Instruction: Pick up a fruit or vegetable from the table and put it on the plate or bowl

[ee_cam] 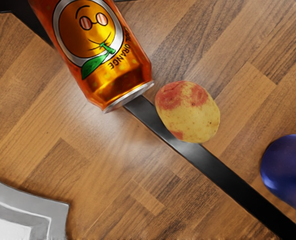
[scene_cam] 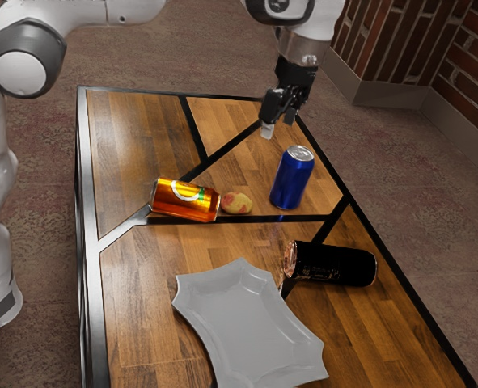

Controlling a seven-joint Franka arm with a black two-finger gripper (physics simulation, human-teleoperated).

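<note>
A small yellow fruit with red blotches (scene_cam: pixel 237 202) lies on the wooden table between an orange soda can (scene_cam: pixel 185 200) on its side and an upright blue can (scene_cam: pixel 292 177). In the wrist view the fruit (ee_cam: pixel 187 111) sits beside the orange can's end (ee_cam: pixel 98 48), next to a black inlay strip. A grey scalloped plate (scene_cam: pixel 247 326) lies at the table's near edge, and its corner (ee_cam: pixel 22 216) shows in the wrist view. My gripper (scene_cam: pixel 275 123) hangs high above the table, behind the blue can and well off the fruit, open with nothing between its fingers.
A black can (scene_cam: pixel 331 263) lies on its side just to the exterior view's right of the plate. The blue can (ee_cam: pixel 287 170) shows near the fruit in the wrist view. A brick wall (scene_cam: pixel 420 40) stands beyond the table's far right.
</note>
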